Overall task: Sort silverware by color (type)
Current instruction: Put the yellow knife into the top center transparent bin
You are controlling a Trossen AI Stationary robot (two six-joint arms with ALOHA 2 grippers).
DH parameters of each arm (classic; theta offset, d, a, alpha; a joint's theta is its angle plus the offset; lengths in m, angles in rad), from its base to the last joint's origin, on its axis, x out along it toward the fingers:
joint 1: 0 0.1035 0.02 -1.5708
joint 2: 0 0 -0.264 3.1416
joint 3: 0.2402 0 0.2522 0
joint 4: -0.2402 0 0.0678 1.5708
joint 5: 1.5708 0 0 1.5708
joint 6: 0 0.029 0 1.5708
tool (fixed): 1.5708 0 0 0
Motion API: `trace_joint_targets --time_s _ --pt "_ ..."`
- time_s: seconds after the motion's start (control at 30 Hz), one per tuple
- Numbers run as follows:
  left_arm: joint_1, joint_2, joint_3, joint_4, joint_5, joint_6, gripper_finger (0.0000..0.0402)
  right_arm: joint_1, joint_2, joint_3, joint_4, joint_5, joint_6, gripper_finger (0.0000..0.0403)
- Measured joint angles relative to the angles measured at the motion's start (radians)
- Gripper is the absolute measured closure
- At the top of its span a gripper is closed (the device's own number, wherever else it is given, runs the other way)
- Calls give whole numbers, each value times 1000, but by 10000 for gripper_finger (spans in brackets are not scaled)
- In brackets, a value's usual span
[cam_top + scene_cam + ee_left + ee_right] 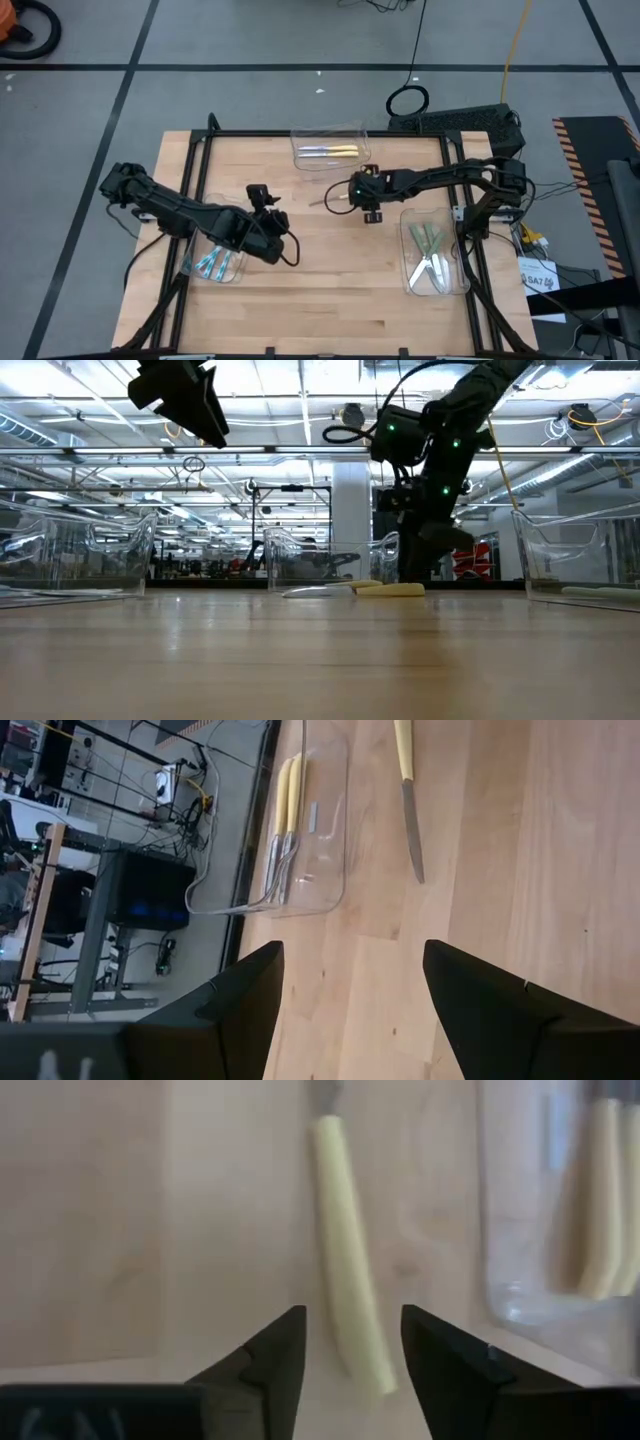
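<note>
A yellow-handled knife (332,201) lies flat on the wooden table near its middle; in the low view the knife (385,589) is just in front of my right gripper. My right gripper (352,1370) is low over the knife and points steeply down. It is open, with one finger on each side of the near end of the handle (350,1290), and no contact shows. My left gripper (350,1010) hangs open and raised over the table's left part (262,198), with nothing between its fingers.
A clear bin (330,148) at the far edge holds yellow-handled utensils. A clear bin (432,258) at the right holds green-handled ones. A third clear bin (213,264), under my left arm, holds light blue ones. Bare wood lies in the middle and near part.
</note>
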Motion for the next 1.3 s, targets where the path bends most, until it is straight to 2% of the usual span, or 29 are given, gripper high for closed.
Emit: trace_joint_targets --time_s 0.1,0.23,0.4,0.5,0.57,0.83,1.3 --pt "0 0 0 3 0 1 154 -13 0 -35 77 20 -23 238" --pt "0 0 0 21 0 10 154 -46 0 -68 118 -64 -28 242" --pt "2 0 0 52 1 40 154 -83 0 -98 120 -79 -17 256" --pt "9 0 0 80 27 65 154 -105 -1 -107 124 -136 3 267" --pt "17 0 0 83 37 68 154 -114 -1 -108 121 -177 17 278" --pt "48 0 0 83 51 68 154 -112 -1 -109 115 -189 -11 362" --pt "63 1 0 83 53 61 154 -27 3 -51 95 -204 -67 362"
